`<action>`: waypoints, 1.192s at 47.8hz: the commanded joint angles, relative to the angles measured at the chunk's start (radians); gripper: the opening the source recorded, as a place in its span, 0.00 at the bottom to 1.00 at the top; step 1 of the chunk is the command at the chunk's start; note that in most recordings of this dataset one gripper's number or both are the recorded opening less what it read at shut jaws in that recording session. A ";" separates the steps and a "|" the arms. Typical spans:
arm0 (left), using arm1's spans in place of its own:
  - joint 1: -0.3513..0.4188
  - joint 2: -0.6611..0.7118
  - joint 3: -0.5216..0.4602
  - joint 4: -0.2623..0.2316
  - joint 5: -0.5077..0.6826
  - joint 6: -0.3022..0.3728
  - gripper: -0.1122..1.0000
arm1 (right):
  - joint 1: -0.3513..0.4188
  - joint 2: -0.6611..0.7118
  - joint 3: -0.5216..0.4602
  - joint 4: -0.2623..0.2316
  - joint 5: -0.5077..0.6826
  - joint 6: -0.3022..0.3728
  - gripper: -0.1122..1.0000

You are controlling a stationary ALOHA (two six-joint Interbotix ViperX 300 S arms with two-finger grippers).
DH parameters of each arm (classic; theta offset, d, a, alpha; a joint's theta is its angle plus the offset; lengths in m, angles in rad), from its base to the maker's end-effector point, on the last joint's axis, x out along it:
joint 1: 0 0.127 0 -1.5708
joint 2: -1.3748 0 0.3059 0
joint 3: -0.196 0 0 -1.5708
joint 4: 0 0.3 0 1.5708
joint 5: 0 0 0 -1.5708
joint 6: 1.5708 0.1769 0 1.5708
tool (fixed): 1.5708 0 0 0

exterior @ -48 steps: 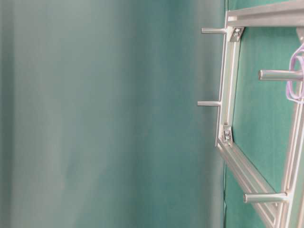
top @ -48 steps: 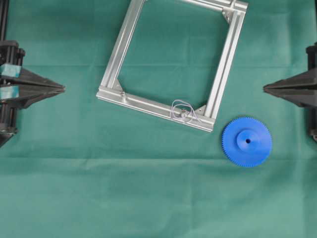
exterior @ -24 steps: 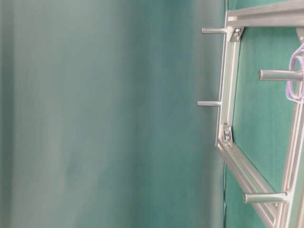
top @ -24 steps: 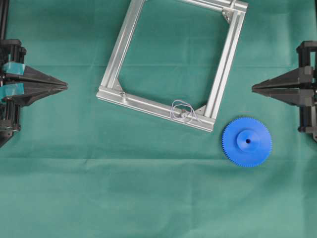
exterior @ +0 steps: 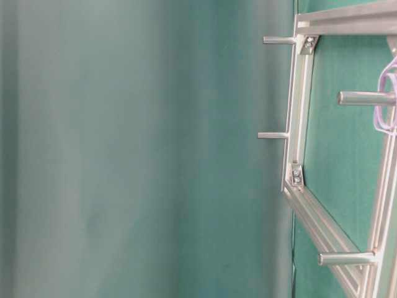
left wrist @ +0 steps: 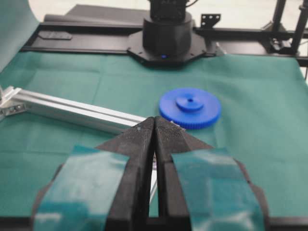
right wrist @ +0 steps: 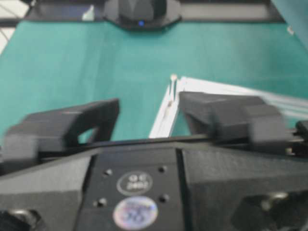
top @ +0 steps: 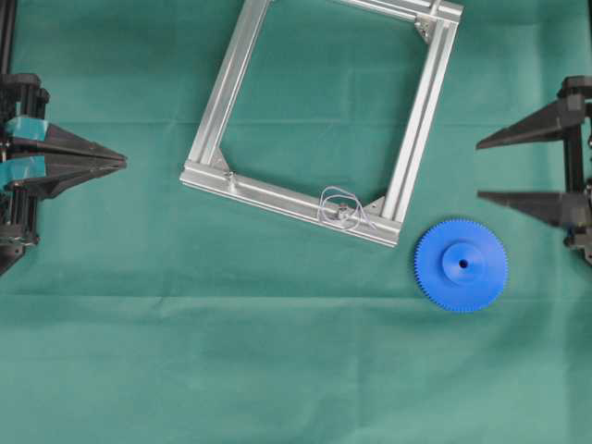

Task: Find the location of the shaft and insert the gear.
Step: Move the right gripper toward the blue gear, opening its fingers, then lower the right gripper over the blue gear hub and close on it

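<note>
The short grey metal shaft (top: 343,215) stands upright from the near rail of the square aluminium frame (top: 231,83), its long axis pointing straight up off the tabletop (top: 277,370). From overhead only its end shows, with thin silvery wire loops (top: 335,202) lying round it, close to the frame's near-right corner. In the table-level view, which is turned on its side, the shaft (exterior: 366,97) shows as a plain smooth cylinder.

The large flat bright-blue plastic gear (top: 461,264) lies flat on the green cloth, just right of and nearer than that corner, apart from the frame. Its rim carries fine teeth; a raised round hub sits at its middle with a small hole facing up.

The right end effector (top: 481,169) sits at the right edge, beyond the gear, its two black fingers (top: 523,129) spread wide with nothing between them. The left end effector (top: 120,163) sits at the left edge, well apart from the frame, its teal-taped fingers (left wrist: 139,144) pressed together on nothing.

A round label on the right end effector's body is too blurred to read.
</note>
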 commanded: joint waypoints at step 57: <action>0.002 0.011 -0.025 -0.002 -0.005 -0.002 0.11 | 0.069 0.037 -0.137 0.009 0.696 0.304 0.93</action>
